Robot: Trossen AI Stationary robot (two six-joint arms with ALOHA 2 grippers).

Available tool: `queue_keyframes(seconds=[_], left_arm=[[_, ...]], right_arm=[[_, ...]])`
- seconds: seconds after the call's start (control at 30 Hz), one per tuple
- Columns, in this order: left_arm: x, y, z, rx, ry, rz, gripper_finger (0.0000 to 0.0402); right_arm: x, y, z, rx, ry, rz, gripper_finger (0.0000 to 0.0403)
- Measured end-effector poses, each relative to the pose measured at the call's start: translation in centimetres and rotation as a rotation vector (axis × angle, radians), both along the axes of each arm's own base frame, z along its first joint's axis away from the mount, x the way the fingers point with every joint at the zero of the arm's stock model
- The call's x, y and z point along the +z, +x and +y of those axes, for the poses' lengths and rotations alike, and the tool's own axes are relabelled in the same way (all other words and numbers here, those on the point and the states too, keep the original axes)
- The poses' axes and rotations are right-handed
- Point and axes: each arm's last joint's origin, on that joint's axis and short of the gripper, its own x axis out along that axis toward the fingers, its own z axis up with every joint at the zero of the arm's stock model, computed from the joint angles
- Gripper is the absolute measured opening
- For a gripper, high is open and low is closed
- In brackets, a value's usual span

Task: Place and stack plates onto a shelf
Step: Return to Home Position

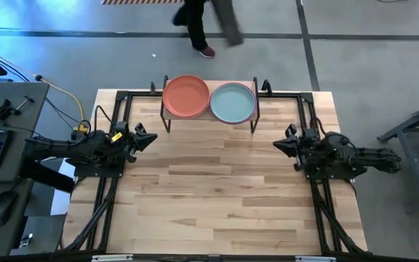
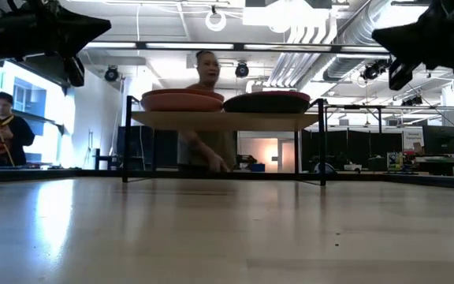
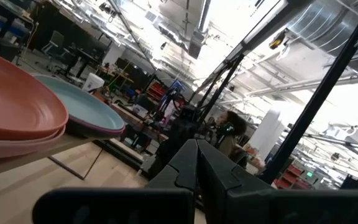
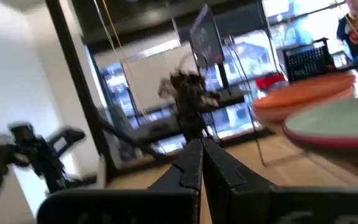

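- The shelf [image 2: 227, 120] stands at the far edge of the slatted tabletop [image 1: 217, 196], midway across. Its long axis runs left to right along that edge, and its board sits level on thin black legs.
- It holds two stacks of plates side by side, close together, all lying flat with rims up.
- The left stack has the orange-red plate [image 1: 186, 96] on top. The left wrist view shows a paler plate [image 3: 5, 148] directly under it.
- The right stack has the pale teal plate [image 1: 233, 102] on top, with the rim of a magenta plate [image 3: 107, 130] showing just below. How many plates lie lower in either stack cannot be told.
- The left gripper [image 1: 153, 137] hovers over the table's left side, well apart from the shelf, pointing toward the table's middle. Its fingers [image 3: 182, 168] are pressed together on nothing.
- The right gripper [image 1: 276, 145] hovers over the right side, pointing back toward the middle. Its fingers [image 4: 189, 165] are likewise together and empty.
- Beyond the table, one person [image 2: 206, 87] stands behind the shelf. Another person [image 2: 2, 126] shows at the low view's left edge.
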Motion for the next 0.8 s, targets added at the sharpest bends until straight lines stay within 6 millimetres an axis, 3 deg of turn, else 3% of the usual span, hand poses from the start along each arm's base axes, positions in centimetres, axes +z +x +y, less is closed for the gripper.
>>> queue_keyframes(seconds=[0.27,0.57,0.8], left_arm=[[-0.1,0.0,0.0,0.0,0.001,0.009,0.0],[-0.1,0.0,0.0,0.0,0.001,0.011,0.0],[-0.1,0.0,0.0,0.0,0.001,0.011,0.0]], right_arm=[[-0.7,0.1,-0.3,-0.07,-0.098,0.079,0.0],[-2.2,0.3,-0.3,-0.064,-0.088,0.231,0.0],[-2.2,0.3,-0.3,-0.058,-0.088,0.232,0.0]])
